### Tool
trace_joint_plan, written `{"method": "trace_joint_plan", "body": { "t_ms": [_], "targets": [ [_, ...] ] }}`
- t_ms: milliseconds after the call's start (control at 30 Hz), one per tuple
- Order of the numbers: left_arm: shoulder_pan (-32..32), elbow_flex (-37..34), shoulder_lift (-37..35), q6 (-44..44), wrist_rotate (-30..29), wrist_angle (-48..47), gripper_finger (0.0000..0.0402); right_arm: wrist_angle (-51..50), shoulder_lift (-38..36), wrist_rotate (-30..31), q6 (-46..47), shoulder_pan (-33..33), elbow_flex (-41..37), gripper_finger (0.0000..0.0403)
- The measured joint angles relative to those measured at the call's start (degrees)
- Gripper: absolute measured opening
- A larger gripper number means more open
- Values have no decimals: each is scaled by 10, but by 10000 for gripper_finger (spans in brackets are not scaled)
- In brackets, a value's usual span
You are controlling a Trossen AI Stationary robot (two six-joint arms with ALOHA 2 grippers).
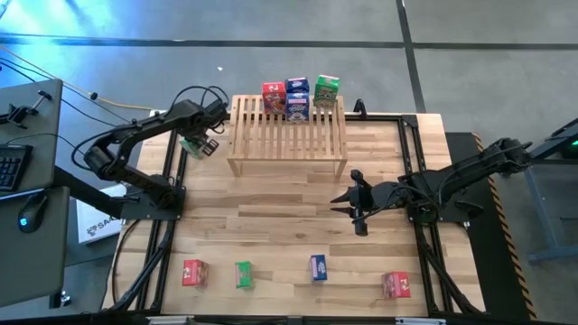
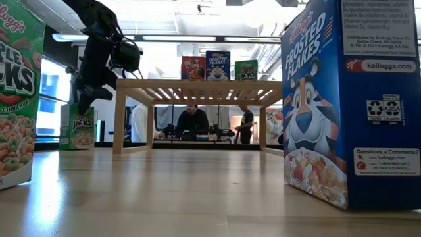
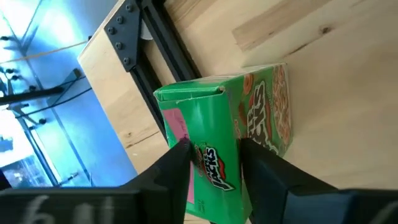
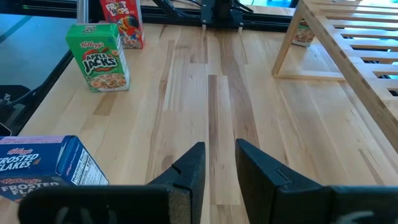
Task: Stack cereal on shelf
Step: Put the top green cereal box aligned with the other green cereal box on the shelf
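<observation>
The left gripper's (image 3: 214,163) fingers cover part of the green cereal box's (image 3: 230,130) printed name.

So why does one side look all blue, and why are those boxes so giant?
High view and left wrist view: blue light tints the floor beside the table. Low view: the Frosted Flakes box sits right by the camera, so it looks huge; the background is bright, but the shelf still shows clearly.

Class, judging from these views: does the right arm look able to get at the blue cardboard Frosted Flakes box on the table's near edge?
Probably yes: the right gripper hangs empty, and only bare wooden tabletop lies between it and the blue cardboard Frosted Flakes box.
</observation>
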Motion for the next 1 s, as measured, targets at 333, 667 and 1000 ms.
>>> {"method": "trace_joint_plan", "body": {
  "t_ms": [333,667,1000],
  "targets": [
    [-33,0,-74,9,0,-41,88,3,0,3,5,0,0,76],
    [-65,20,-186,-23,-1,-143,87,5,0,9,11,0,0,76],
    [-151,108,-280,-67,2,-186,87,12,0,10,15,0,0,76]
  ]
}}
